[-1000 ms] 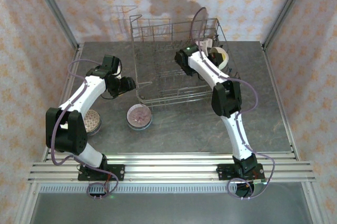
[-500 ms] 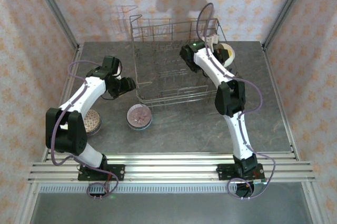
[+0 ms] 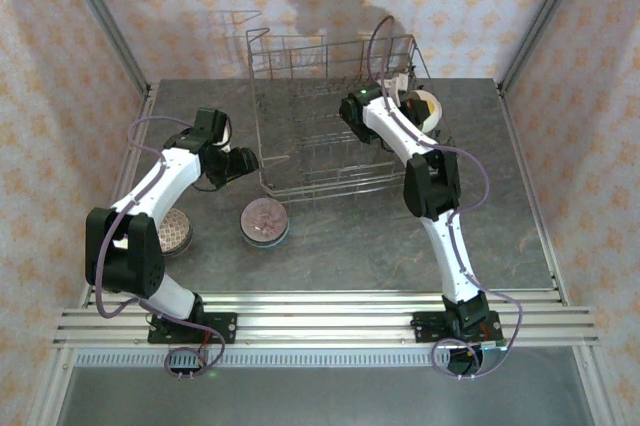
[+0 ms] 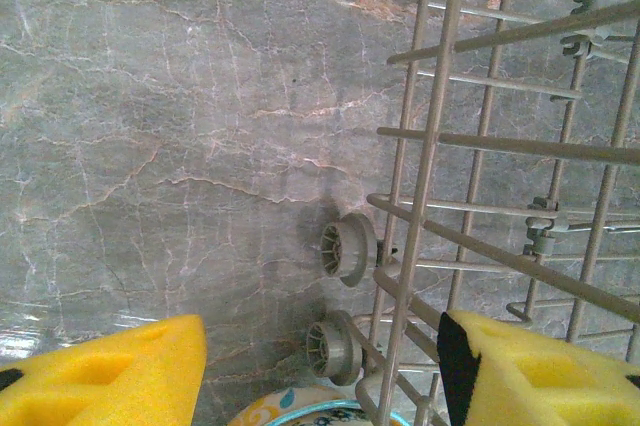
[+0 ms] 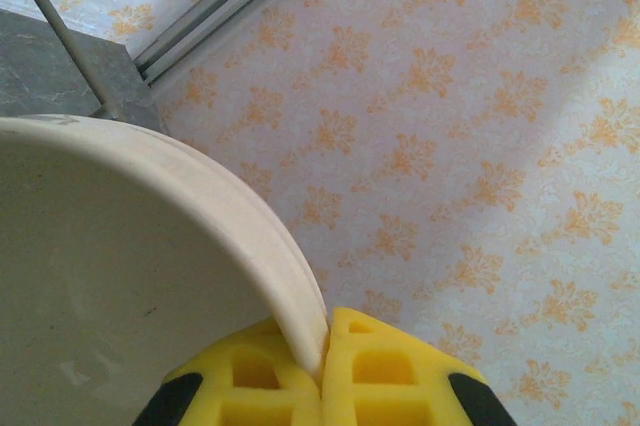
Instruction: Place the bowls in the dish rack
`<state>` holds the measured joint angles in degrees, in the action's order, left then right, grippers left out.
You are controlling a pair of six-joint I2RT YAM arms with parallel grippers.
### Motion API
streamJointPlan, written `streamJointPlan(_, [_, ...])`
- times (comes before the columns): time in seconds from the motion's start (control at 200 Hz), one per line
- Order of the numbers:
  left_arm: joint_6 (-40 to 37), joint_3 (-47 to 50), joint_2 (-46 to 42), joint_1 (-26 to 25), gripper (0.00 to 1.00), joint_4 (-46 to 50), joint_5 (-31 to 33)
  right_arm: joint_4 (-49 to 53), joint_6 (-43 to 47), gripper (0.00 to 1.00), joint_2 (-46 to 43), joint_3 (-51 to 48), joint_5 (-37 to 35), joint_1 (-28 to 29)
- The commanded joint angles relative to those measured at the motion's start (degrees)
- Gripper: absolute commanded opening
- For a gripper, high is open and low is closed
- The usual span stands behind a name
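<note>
right gripper (image 5: 322,346) has shifted slightly, pinching the rim of a plain cream ceramic bowl (image 5: 120,276) beside the silvery wire dish rack (image 4: 430,146); left gripper (image 4: 320,366) gapes open.

In the right wrist view the cream bowl (image 5: 120,276) runs off the left and bottom edges, leaving a curve of rim; the right gripper (image 5: 322,346) pinching it is cropped below. At the left wrist view's bottom centre a patterned bowl (image 4: 300,414) is a mere sliver, and the dish rack (image 4: 500,146) is cut top and right. From above, the left arm (image 3: 165,171) covers part of a tan-latticed bowl (image 3: 180,233) at lower left; what may be another bowl (image 3: 224,128) peeks from behind its wrist.
</note>
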<state>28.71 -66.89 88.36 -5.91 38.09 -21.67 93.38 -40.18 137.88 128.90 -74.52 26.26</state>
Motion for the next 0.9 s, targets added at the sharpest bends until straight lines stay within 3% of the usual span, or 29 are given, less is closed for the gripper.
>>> streamJointPlan(0.0, [0.7,0.4,-1.5,-1.2,0.64,-1.9,-2.3,8.4,-3.0,0.02,0.5,-1.7,-1.3,-0.2])
streamJointPlan(0.375, [0.6,-0.2,-1.3,-1.2,0.64,-2.0,-2.4,8.4,-1.3,0.18,1.7,-0.5,0.7,1.7])
streamJointPlan(0.54, [0.9,0.1,-1.3,-1.2,0.64,-2.4,-2.5,8.3,0.5,0.19,2.4,0.7,3.5,1.7])
streamJointPlan(0.586, [1.1,0.1,-1.3,-1.2,0.64,-2.6,-2.6,8.1,1.0,0.30,2.7,1.1,4.1,1.6])
streamJointPlan(0.691, [1.3,0.1,-1.3,-1.3,0.64,-2.8,-2.8,5.8,4.2,0.38,2.9,1.1,5.0,1.6])
streamJointPlan(0.896, [1.9,0.3,-1.3,-1.3,0.64,-3.5,-2.6,0.7,9.3,0.43,2.8,0.1,7.6,1.5])
